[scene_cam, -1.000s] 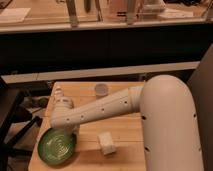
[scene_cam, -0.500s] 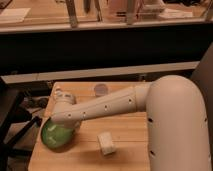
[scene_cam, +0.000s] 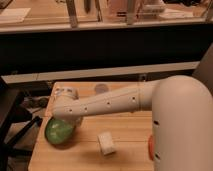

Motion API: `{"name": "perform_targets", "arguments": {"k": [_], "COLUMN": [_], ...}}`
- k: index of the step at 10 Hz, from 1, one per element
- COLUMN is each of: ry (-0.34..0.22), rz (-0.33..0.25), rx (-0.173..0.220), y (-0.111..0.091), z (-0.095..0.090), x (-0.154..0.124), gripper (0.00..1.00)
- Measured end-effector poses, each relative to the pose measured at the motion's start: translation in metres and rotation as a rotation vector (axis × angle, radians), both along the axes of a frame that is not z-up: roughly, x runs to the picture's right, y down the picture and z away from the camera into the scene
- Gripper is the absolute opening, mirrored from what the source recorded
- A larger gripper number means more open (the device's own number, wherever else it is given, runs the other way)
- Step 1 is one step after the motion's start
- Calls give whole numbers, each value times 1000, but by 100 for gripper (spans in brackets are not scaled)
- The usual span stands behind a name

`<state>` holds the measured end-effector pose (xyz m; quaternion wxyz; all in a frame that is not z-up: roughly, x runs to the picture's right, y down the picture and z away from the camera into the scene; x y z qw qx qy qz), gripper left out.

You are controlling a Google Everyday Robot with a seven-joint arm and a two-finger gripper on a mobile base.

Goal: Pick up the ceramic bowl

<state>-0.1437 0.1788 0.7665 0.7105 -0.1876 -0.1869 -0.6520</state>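
Far left, off the tabletop [scene_cam: 131, 134]: dark chair or stand legs [scene_cam: 21, 125], close to the table's left edge.

Ceramic bowl [scene_cam: 58, 132] is held tilted above the left side of the tabletop, near the edge, with its right rim tucked under the arm's wrist.

Claw [scene_cam: 74, 121] is down at the bowl's upper-right rim. It is shut, pinching the rim.

Risk: a glossy, shallow rim gives little to bite on. A weak or off-centre pinch could let the bowl tip or slide, and there is little tabletop left on that side, so it could go over the edge.

Centre back: greyish round disc [scene_cam: 101, 88], well apart, no obstacle.

Front centre: small pale rectangular block, near the bowl but not touching it. A sweep to the right could knock it.

Right: the arm's bulky white shoulder [scene_cam: 182, 125] hides that side.
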Motion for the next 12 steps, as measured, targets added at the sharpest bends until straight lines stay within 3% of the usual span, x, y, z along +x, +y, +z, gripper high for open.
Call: {"name": "perform_targets", "arguments": {"k": [12], "ry": [-71], "rz": [-96], "rx": [22], "y": [-16], "z": [-14], "x": [13], "gripper": [1]}}
